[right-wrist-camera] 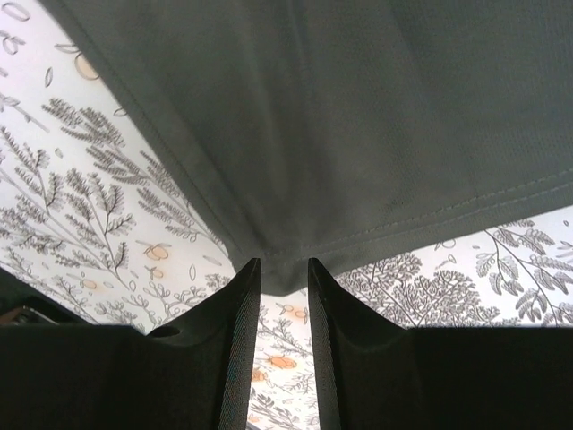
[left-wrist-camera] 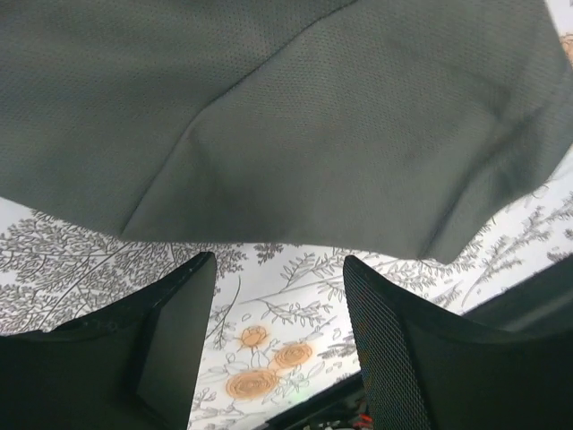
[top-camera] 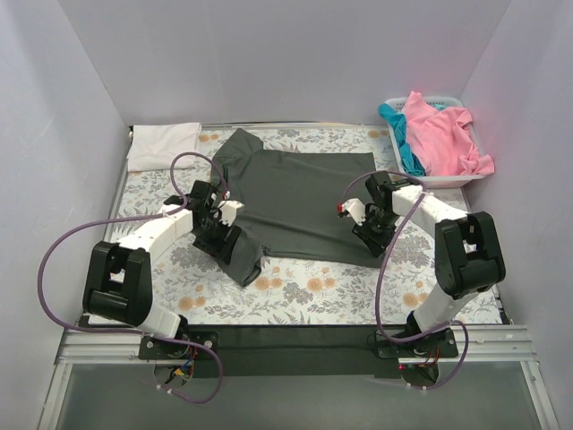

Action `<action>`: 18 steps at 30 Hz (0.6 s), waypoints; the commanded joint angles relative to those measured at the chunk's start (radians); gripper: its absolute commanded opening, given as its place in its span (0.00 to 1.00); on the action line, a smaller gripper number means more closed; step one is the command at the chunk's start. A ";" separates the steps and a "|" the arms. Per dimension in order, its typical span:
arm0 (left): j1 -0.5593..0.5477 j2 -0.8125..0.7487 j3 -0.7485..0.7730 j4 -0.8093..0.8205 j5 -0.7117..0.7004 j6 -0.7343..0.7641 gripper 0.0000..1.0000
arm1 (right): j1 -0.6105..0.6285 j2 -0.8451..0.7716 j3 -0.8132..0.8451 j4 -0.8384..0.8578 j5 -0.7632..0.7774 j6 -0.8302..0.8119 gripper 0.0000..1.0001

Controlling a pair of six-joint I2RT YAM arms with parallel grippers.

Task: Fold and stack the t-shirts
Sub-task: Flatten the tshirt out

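The dark charcoal grey t-shirt (top-camera: 304, 193) lies spread on the floral cloth, its near left part bunched in a fold. My left gripper (top-camera: 218, 235) is open and empty at that bunched part; in the left wrist view (left-wrist-camera: 279, 260) the shirt's edge (left-wrist-camera: 295, 116) lies just past the fingertips. My right gripper (top-camera: 374, 235) is at the shirt's near right corner. In the right wrist view (right-wrist-camera: 284, 264) its jaws stand narrowly apart with the hemmed corner (right-wrist-camera: 358, 107) reaching between the tips. The white t-shirt (top-camera: 163, 143) lies folded at the back left. The pink (top-camera: 439, 134) and teal (top-camera: 398, 134) t-shirts lie in the basket.
The white plastic basket (top-camera: 448, 182) stands at the back right corner. The floral table cloth (top-camera: 313, 287) covers the table. White walls close in the back and both sides. Purple cables loop from both arms.
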 commanded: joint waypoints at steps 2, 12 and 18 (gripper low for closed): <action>-0.016 -0.004 -0.069 0.110 -0.075 -0.054 0.54 | 0.002 0.059 -0.004 0.046 0.014 0.045 0.30; -0.010 -0.050 -0.241 0.124 -0.261 0.017 0.29 | 0.001 0.105 -0.047 0.068 0.073 0.020 0.24; 0.016 -0.288 -0.145 -0.008 -0.041 0.093 0.27 | 0.001 0.070 -0.044 0.057 0.048 0.028 0.21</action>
